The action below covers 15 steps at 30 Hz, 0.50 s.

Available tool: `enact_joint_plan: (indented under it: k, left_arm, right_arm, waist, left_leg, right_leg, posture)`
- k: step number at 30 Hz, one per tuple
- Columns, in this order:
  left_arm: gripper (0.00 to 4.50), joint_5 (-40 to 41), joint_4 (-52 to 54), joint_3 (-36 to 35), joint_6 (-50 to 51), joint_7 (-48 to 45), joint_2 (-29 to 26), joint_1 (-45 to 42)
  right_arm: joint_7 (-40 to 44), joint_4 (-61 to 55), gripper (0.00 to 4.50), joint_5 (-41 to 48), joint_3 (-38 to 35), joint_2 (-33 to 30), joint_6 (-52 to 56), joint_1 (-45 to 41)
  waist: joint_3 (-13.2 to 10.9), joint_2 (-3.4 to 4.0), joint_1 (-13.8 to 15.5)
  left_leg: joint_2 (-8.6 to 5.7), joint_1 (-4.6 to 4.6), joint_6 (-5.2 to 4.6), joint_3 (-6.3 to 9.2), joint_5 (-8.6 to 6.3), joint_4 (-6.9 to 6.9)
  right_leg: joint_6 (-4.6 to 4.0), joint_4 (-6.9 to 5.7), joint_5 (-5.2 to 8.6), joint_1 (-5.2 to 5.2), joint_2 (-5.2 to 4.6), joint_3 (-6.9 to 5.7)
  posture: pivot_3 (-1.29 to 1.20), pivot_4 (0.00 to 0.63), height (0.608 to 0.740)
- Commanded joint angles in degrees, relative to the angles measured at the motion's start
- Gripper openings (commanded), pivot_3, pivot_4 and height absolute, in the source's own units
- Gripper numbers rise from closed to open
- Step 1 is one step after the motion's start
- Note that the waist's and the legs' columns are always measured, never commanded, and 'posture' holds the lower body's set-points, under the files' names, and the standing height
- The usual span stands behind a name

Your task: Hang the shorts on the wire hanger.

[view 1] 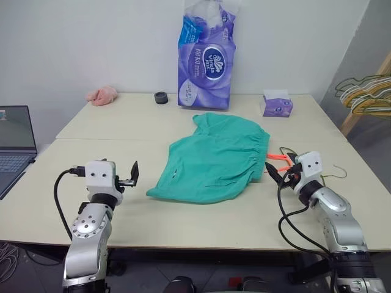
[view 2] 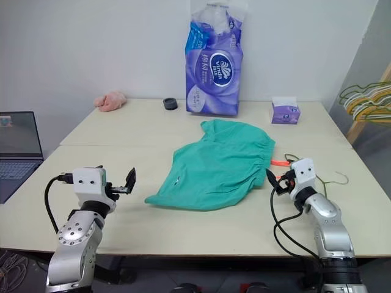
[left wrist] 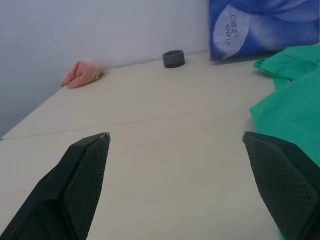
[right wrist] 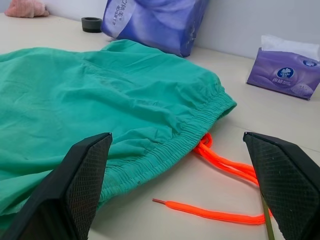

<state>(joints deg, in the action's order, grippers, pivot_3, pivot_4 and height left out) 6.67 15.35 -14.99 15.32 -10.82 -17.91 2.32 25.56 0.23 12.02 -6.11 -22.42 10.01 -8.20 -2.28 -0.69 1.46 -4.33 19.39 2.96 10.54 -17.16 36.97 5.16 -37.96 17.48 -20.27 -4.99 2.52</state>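
The teal-green shorts (view 1: 214, 160) lie flat in the middle of the table, waistband toward the right, with the orange drawstring (right wrist: 225, 165) trailing out on the tabletop. A thin wire hanger (view 1: 335, 174) lies at the right, mostly hidden behind my right arm; a short stretch of its wire (right wrist: 267, 226) shows beside the drawstring. My right gripper (view 1: 281, 173) hovers open just right of the waistband, pointing at it, holding nothing. My left gripper (view 1: 131, 175) is open and empty, left of the shorts' lower hem, a short gap away.
A purple tissue-roll pack (view 1: 206, 67) stands at the back, a tissue box (view 1: 277, 105) to its right, a black ring (view 1: 161, 97) and a pink cloth lump (view 1: 102, 94) to its left. A laptop (view 1: 15, 131) sits far left. Bunched hangers (view 1: 366, 91) hang off the table's right.
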Motion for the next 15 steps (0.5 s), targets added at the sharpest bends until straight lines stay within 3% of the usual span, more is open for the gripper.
enact_joint_plan:
  k: [1, 8, 15]
  left_arm:
    - [4.49, -0.76, 0.74, 0.94, -3.12, -1.7, -1.78, -1.15]
    - [4.49, -1.46, -0.1, 2.21, -3.71, -3.05, -2.79, -1.14]
    - [4.49, 5.28, 0.26, 0.54, -6.99, -10.23, -2.82, 0.64]
  right_arm:
    - [-0.62, -2.65, 4.5, 0.38, -1.34, -0.01, -0.78, -0.47]
    - [-0.33, -3.15, 4.5, 0.52, -1.28, -0.4, -1.1, -0.04]
    - [0.65, -3.74, 4.5, 0.62, -1.44, -1.13, -1.46, 0.31]
  waist:
    - [0.0, 0.0, 0.0]
    - [-0.01, 0.02, -0.06]
    - [-0.03, 0.04, -0.1]
  left_leg:
    - [0.0, 0.0, 0.0, 0.0, 0.0, 0.0]
    - [0.0, 0.0, 0.0, 0.0, 0.0, -0.02]
    - [0.01, 0.01, 0.0, 0.01, 0.0, -0.02]
  right_leg:
    - [0.0, 0.0, 0.0, 0.0, 0.0, 0.0]
    - [0.0, 0.02, 0.0, 0.0, 0.0, 0.02]
    - [0.0, 0.03, 0.0, -0.01, 0.0, 0.02]
  posture:
    - [0.06, 0.0, 0.74]
    - [0.05, 0.0, 0.74]
    - [0.04, 0.0, 0.74]
